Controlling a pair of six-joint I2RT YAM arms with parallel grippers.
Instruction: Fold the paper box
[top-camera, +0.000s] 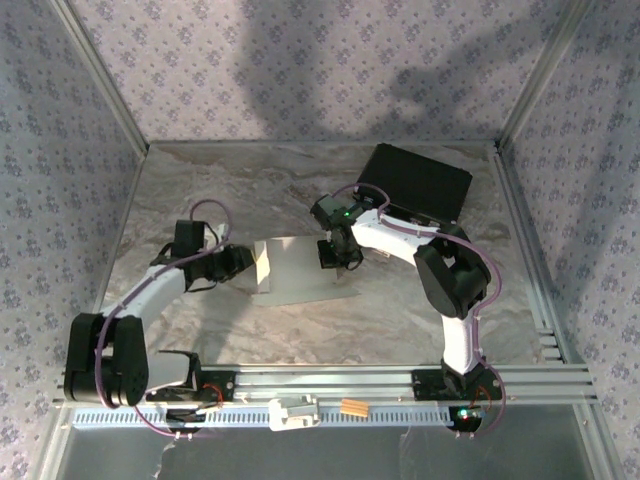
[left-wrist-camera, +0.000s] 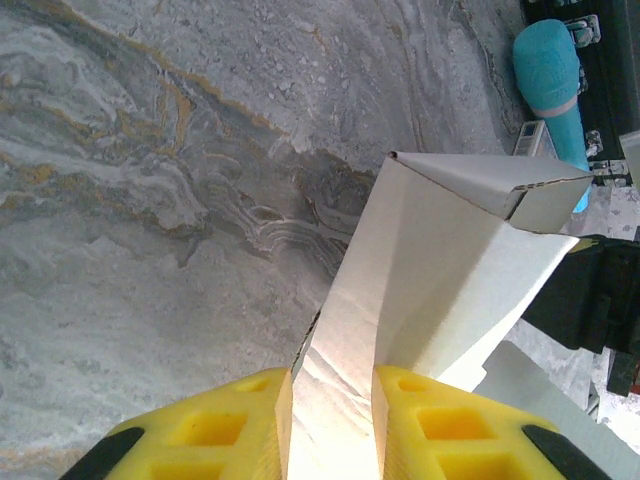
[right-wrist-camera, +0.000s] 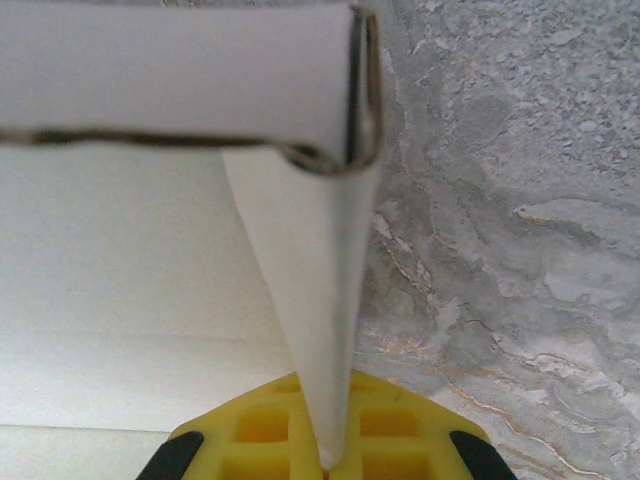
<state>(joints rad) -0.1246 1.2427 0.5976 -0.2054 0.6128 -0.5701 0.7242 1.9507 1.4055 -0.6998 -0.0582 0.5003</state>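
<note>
The white paper box (top-camera: 300, 270) lies partly folded in the middle of the marble table (top-camera: 200, 190), between my two grippers. My left gripper (top-camera: 248, 262) is at its left edge. In the left wrist view a raised white wall of the box (left-wrist-camera: 440, 290) runs down between the yellow fingers (left-wrist-camera: 240, 425), filling the gap of the left gripper (left-wrist-camera: 330, 415), which is still part open around it. My right gripper (top-camera: 335, 255) is at the box's right side. In the right wrist view a thin upright flap of the box (right-wrist-camera: 320, 300) is pinched in the right gripper (right-wrist-camera: 328, 455).
A black rectangular case (top-camera: 415, 185) sits at the back right, close behind the right arm. A teal rounded object (left-wrist-camera: 550, 80) shows near it in the left wrist view. Metal rails (top-camera: 330, 383) edge the front, and patterned walls enclose the table.
</note>
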